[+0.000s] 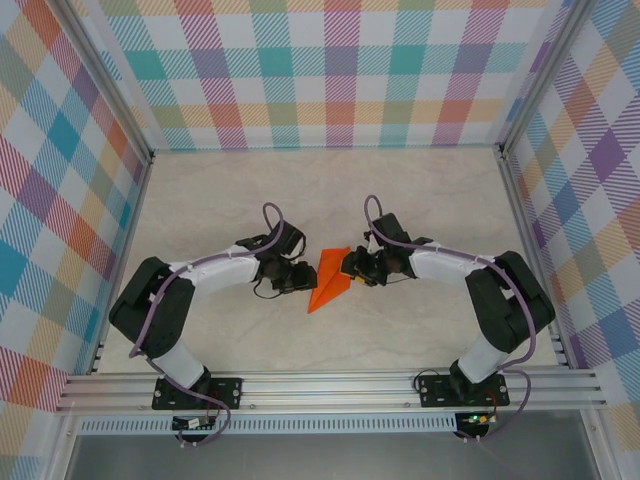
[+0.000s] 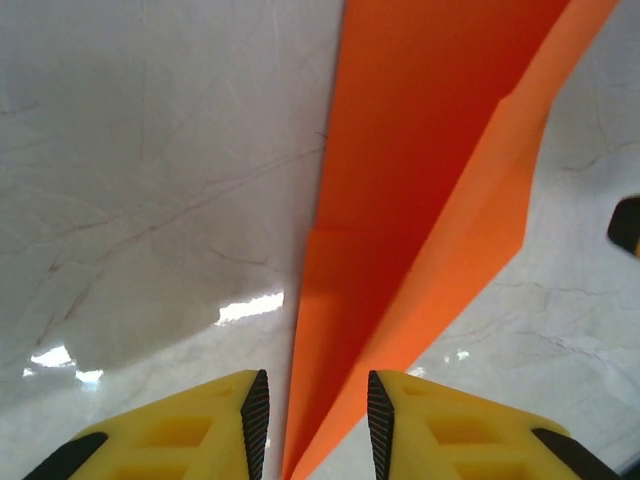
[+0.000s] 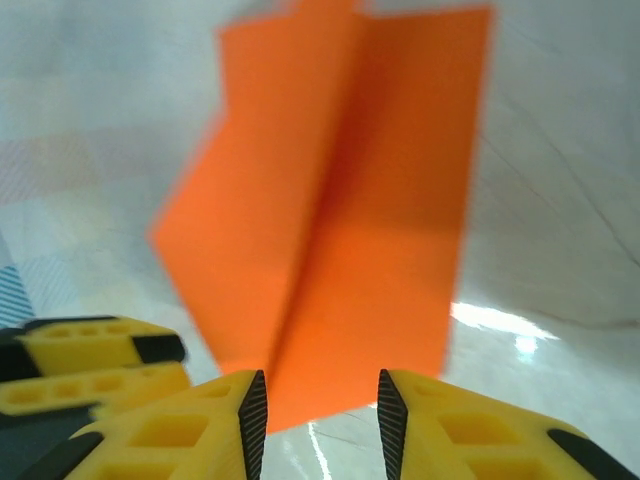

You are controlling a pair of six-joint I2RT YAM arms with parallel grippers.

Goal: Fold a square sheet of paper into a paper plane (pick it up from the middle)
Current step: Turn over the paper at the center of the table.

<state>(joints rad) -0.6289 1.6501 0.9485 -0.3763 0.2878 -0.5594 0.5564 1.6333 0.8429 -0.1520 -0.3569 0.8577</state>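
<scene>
Paper plane: orange dart, centre of table, nose toward 7 o'clock
Handling: judged light, floppy, easily crumpled; best pinched along centre crease
Left gripper: at its 9 o'clock, jaws apart astride an edge
Right gripper: at 3 o'clock, likewise apart

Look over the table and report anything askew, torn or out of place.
The bright orange folded paper plane looks lopsided: in the right wrist view, one side of its centre crease slants to a corner, the other is straight-edged. No tear shows. It sits between the open left claw and open right claw.
</scene>
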